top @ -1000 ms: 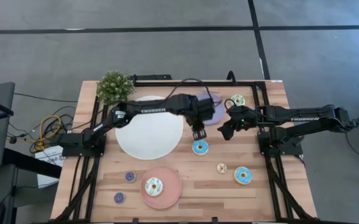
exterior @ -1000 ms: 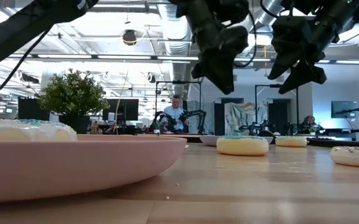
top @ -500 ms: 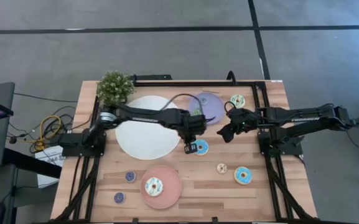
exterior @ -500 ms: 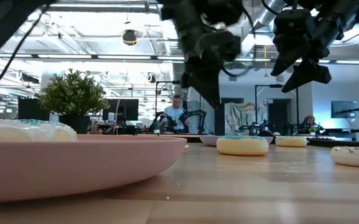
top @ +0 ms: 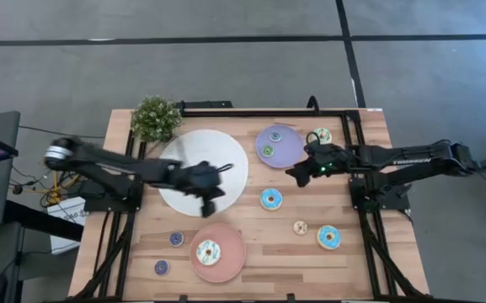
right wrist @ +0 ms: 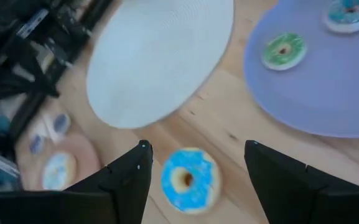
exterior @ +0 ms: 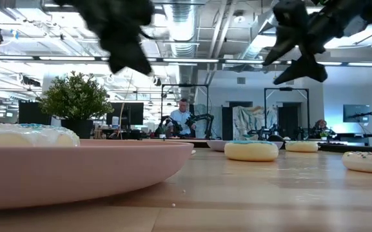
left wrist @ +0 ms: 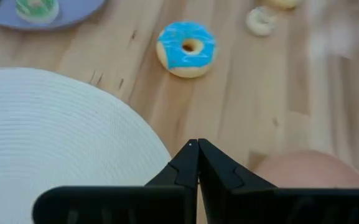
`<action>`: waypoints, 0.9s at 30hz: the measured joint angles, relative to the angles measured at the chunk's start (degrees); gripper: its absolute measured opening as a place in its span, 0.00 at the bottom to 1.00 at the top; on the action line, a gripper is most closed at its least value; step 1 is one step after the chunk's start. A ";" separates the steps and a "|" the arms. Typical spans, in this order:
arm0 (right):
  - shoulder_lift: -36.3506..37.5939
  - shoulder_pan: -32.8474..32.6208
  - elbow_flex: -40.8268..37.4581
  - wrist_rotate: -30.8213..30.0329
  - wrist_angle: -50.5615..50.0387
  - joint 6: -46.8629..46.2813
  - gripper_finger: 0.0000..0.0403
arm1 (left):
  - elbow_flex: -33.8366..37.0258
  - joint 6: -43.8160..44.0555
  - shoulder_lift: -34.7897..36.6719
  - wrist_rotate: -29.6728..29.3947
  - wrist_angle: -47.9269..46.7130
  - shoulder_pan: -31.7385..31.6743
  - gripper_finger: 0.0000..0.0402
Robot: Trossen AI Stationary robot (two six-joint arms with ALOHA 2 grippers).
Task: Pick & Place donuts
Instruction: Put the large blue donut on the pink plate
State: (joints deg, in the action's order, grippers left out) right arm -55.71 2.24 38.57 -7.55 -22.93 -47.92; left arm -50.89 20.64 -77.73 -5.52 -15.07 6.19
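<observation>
Left gripper (top: 206,204) pinched closed and empty over the white plate (top: 184,164) edge. Right gripper (top: 296,174) spread wide, empty, beside the lilac plate (top: 286,151). Blue donut (top: 270,199) lies on the table (top: 251,244) between them.

The word "TROSSEN" stands in pale capitals on the right arm (top: 411,156), toward the right of the high view at mid height. No other writing, number or sign can be read in any view.
</observation>
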 joint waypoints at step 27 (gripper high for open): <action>-48.09 -8.84 32.32 5.28 -27.00 -13.12 0.66 | 28.60 1.67 39.14 0.79 5.61 4.44 0.00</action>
State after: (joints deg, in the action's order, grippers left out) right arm -103.80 -6.59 70.88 -2.27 -49.94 -61.04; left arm -22.28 22.31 -38.59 -4.73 -9.46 10.64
